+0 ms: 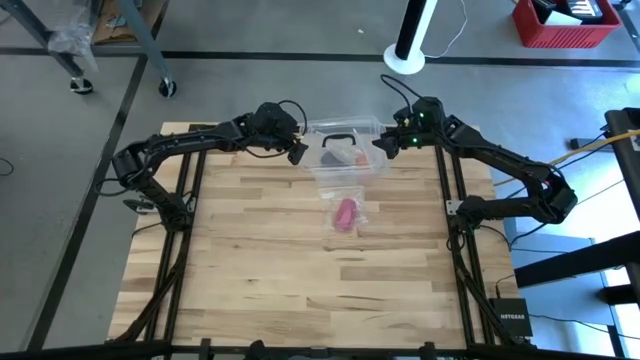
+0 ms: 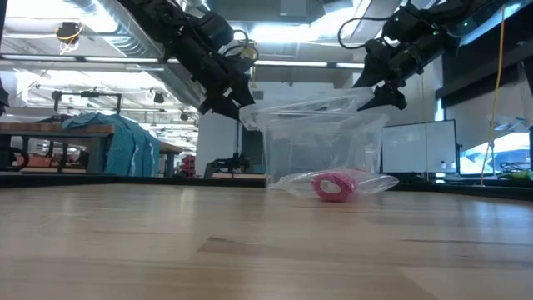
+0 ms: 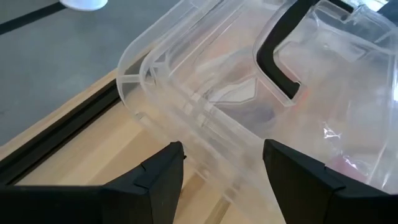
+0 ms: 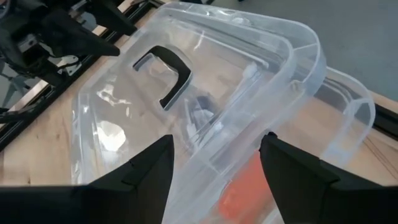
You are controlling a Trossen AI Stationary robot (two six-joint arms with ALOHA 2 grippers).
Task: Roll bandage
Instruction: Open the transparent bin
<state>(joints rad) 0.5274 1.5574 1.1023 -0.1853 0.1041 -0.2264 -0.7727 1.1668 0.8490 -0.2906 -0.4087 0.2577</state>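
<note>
Grippers left (image 1: 298, 152) and right (image 1: 383, 142) spread wide at plastic box (image 1: 345, 150) ends.

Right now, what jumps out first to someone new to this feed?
The clear plastic box with a black handle at the table's far edge, flanked by both arms: left gripper and right gripper, each with open fingers at the box's ends. Nearer the table's middle, the pink bandage roll lies inside a small clear bag.

A light wooden bench (image 1: 280, 280) carries a clear plastic box (image 1: 345, 152) at its far edge. Just in front of the box lies a small clear bag (image 1: 348, 213) holding a pink bandage roll (image 1: 345, 214).
</note>
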